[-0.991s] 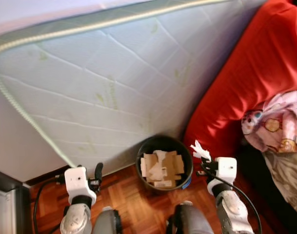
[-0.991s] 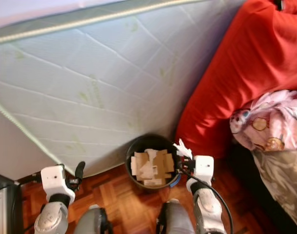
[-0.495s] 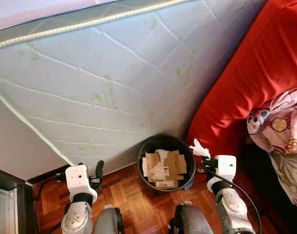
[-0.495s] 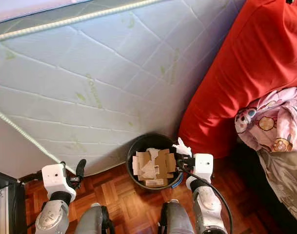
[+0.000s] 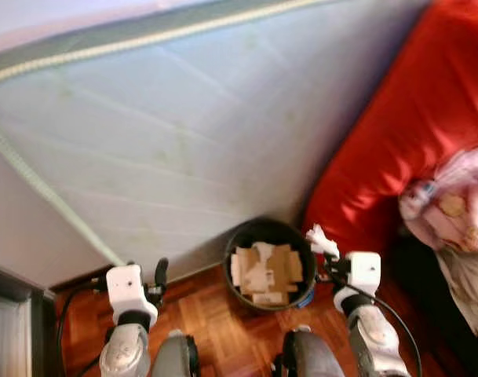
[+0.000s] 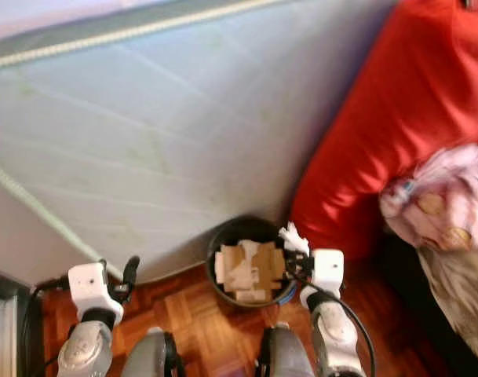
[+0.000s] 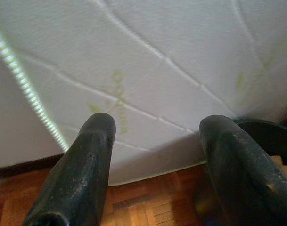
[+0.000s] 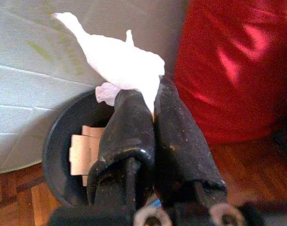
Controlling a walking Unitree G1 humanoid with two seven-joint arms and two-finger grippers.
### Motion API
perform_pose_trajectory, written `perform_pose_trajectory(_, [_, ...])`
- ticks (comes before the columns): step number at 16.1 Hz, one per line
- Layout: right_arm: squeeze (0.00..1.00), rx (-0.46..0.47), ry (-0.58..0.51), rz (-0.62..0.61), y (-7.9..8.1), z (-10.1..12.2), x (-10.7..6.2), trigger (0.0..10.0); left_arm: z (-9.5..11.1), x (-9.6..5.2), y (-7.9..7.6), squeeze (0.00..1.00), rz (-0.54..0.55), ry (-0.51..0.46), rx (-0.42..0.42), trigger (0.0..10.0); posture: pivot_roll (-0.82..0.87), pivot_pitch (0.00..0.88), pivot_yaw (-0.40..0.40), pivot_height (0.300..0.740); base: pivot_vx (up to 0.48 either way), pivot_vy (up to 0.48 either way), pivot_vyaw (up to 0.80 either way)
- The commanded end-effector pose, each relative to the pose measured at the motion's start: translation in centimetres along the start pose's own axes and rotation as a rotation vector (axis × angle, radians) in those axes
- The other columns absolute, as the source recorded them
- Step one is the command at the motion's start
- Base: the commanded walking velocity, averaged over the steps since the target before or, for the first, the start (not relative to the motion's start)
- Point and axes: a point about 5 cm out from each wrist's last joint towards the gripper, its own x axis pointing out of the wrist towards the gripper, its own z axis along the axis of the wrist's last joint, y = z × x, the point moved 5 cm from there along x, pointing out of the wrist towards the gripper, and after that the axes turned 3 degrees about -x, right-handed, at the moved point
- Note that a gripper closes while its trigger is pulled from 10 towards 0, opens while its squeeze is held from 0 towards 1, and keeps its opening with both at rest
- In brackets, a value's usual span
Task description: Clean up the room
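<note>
One white tissue (image 8: 122,63) pinched in right gripper (image 8: 152,110) (beside bin (image 5: 242,236) rim).

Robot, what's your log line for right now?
right gripper: shut on white tissue | at rim of black bin | left gripper: open, idle

Little changes over this last second. The whole scene goes soft and blurred, and the mattress (image 5: 184,141) and the red bedding (image 5: 403,133) slide a little across the picture, which comes from the head camera swaying. The right gripper (image 5: 326,253) with its pinched white tissue (image 5: 320,238) sits at about the same spot by the rim of the black bin (image 5: 270,263) as a second ago.
</note>
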Motion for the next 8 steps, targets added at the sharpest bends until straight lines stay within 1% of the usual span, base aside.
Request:
perform_pose_trajectory(1, [0.0,-0.01,0.001,0.015,0.39,-0.18,-0.14,10.0,-1.42,-0.65,0.47,0.0,0.016,0.057,-0.003,10.0,-0.11,0.197,-0.003,0.647,0.0,0.0,0.8])
perform_pose_trajectory(2, [0.0,0.0,0.01,0.011,0.32,-0.31,-0.12,10.0,-1.42,-0.62,0.46,0.0,0.016,0.057,-0.003,10.0,-0.11,0.197,-0.001,0.647,0.0,0.0,0.49])
perform_pose_trajectory(8, [0.0,0.015,0.021,0.003,0.21,-0.61,-0.18,10.0,-1.42,-0.58,0.22,0.0,0.013,0.058,-0.006,10.0,-0.11,0.198,-0.002,0.647,0.0,0.0,0.0])
